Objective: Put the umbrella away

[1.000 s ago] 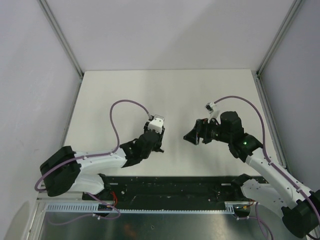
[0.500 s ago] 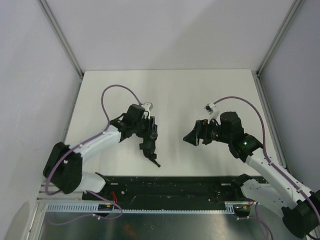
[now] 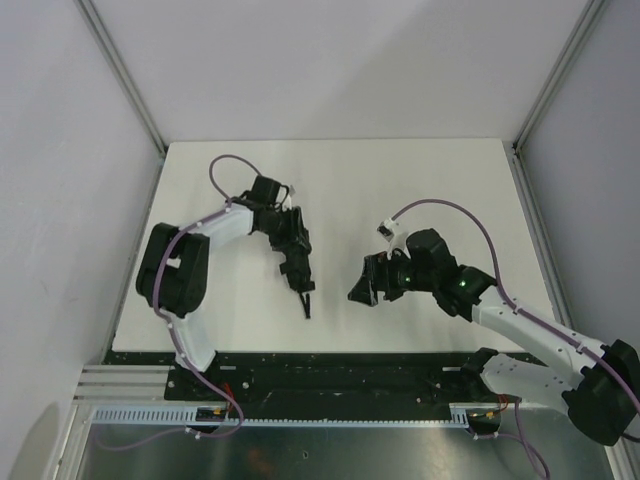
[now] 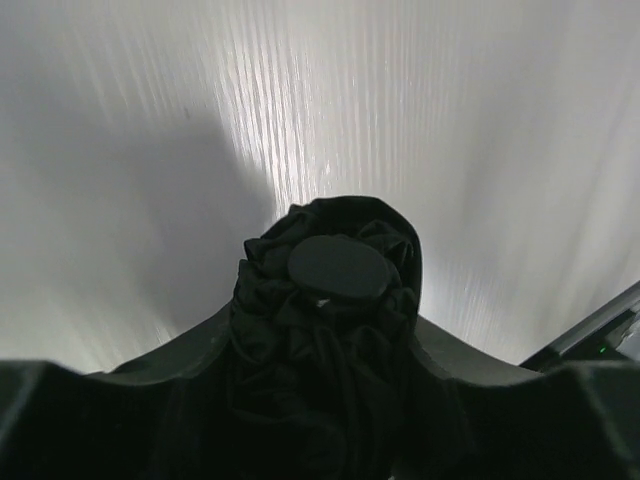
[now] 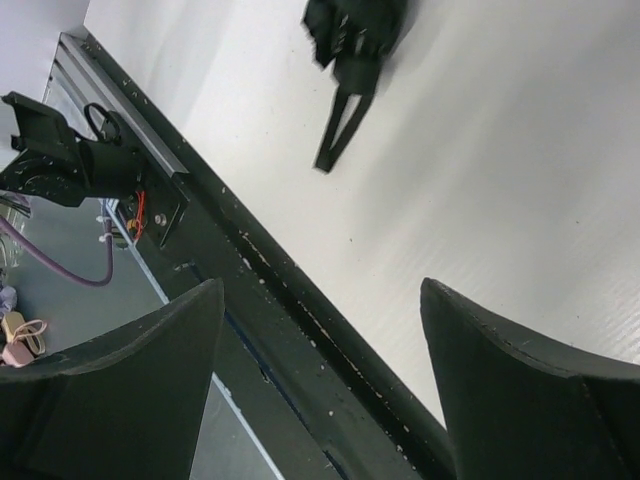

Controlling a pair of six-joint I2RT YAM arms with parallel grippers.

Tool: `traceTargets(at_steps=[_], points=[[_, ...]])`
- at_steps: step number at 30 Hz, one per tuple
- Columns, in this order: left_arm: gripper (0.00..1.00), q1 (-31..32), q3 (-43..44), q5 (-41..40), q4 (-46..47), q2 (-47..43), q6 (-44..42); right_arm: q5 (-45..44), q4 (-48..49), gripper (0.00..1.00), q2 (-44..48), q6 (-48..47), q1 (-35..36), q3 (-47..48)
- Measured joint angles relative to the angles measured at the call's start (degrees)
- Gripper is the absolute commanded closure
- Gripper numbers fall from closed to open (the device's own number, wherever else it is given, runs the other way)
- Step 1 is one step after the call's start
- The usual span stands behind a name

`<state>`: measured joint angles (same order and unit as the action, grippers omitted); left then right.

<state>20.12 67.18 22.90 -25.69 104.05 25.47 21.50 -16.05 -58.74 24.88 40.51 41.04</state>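
The black folded umbrella (image 3: 297, 272) lies slanted over the white table (image 3: 420, 190), its wrist loop (image 3: 306, 308) pointing at the near edge. My left gripper (image 3: 291, 243) is half open around its upper part. In the left wrist view the bunched fabric and round end cap (image 4: 335, 268) fill the space between my jaws (image 4: 320, 420). My right gripper (image 3: 362, 288) is open and empty, a little to the right of the umbrella. In the right wrist view the umbrella's lower end (image 5: 355, 30) and loop (image 5: 338, 130) show ahead of the open right gripper (image 5: 320, 285).
A black rail (image 3: 350, 368) runs along the table's near edge and also shows in the right wrist view (image 5: 300, 330). Metal frame posts (image 3: 125, 75) and pale walls close in the table on the left, back and right.
My left arm has folded back and in toward the middle, carrying the umbrella, which now hangs toward the near edge. My right gripper has moved left and nearer, closer to the umbrella.
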Motion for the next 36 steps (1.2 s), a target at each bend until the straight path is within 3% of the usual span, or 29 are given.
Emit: traceTargets(at_steps=[5,11,16,20,24,31,36], points=[[0.21,-3.1,6.3,1.9,0.2,4.7,0.0,-0.8,1.0,0.17,0.1,0.6,0.9,0.0],[0.05,-7.3,11.1,3.3,-0.3,6.8,0.0,-1.2,0.9,0.16,3.7,1.0,-0.1,0.0],[0.01,-9.8,12.4,2.5,-0.9,3.5,-0.6,-2.1,-0.8,0.16,5.6,0.5,-1.6,0.2],[0.01,-10.4,12.1,2.8,-1.9,-6.6,-1.5,-4.5,-6.0,0.15,5.7,-1.5,-3.6,2.6],[0.01,-8.6,11.6,4.0,-1.2,-23.8,-2.2,-9.7,-12.9,0.1,5.8,-4.7,-7.0,8.9],[0.01,2.9,12.2,4.9,5.8,-50.1,-3.0,-27.6,-22.8,0.02,7.9,-10.7,-10.1,30.0],[0.01,4.4,12.3,5.4,15.8,-61.9,-1.5,-36.7,-23.8,0.01,13.0,-15.7,-10.3,45.3]])
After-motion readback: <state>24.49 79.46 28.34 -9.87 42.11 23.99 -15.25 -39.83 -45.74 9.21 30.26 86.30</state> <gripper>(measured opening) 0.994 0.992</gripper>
